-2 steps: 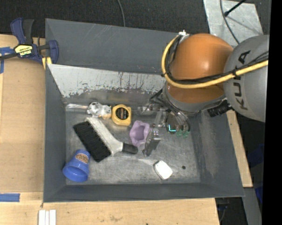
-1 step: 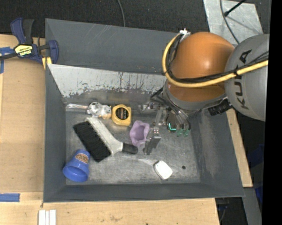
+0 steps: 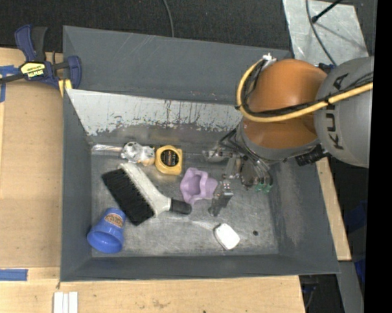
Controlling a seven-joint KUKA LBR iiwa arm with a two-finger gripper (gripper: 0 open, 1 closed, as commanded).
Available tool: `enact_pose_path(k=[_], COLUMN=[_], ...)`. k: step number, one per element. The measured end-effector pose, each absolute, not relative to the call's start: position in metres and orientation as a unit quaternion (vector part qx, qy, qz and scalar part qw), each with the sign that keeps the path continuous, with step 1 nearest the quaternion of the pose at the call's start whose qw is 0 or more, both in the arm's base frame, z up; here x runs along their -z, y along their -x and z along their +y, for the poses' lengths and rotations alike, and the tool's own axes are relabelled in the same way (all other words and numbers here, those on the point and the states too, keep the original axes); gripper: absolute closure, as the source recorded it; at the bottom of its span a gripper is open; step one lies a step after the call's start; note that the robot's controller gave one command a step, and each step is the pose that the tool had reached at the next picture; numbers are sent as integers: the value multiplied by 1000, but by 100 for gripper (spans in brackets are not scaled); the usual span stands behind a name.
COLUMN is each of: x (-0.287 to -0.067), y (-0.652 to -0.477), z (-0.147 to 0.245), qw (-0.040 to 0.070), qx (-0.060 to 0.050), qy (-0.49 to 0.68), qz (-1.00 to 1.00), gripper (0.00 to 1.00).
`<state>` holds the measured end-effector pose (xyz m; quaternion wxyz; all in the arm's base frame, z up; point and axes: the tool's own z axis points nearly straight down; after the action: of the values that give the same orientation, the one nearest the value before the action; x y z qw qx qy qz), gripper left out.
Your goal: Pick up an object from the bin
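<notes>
Dark floor along top; blk cable curving over it; silver sheet top rt.

Arm reaches in — end effector pointing down.

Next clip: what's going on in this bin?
The KUKA arm comes into the grey bin from the right. Its gripper is low, just right of a crumpled lilac thing near the middle. A yellow tape measure, a black brush, a blue cup and a small white block lie around. Nothing looks lifted yet.
</notes>
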<state>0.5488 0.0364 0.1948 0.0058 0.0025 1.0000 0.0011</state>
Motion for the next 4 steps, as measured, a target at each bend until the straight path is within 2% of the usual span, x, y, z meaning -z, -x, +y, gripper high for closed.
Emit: enact_pose_path(k=[1, 2, 3, 4], x=[-179, -172, -156, -106], y=[-550, -529, -551, -540], z=[24, 8, 4, 50], qw=[4, -4, 8, 4], qx=[0, 0, 0, 1], qy=[-4, 22, 20, 48], qz=[1000, 1000, 1000, 999], gripper=[0, 0, 0, 0])
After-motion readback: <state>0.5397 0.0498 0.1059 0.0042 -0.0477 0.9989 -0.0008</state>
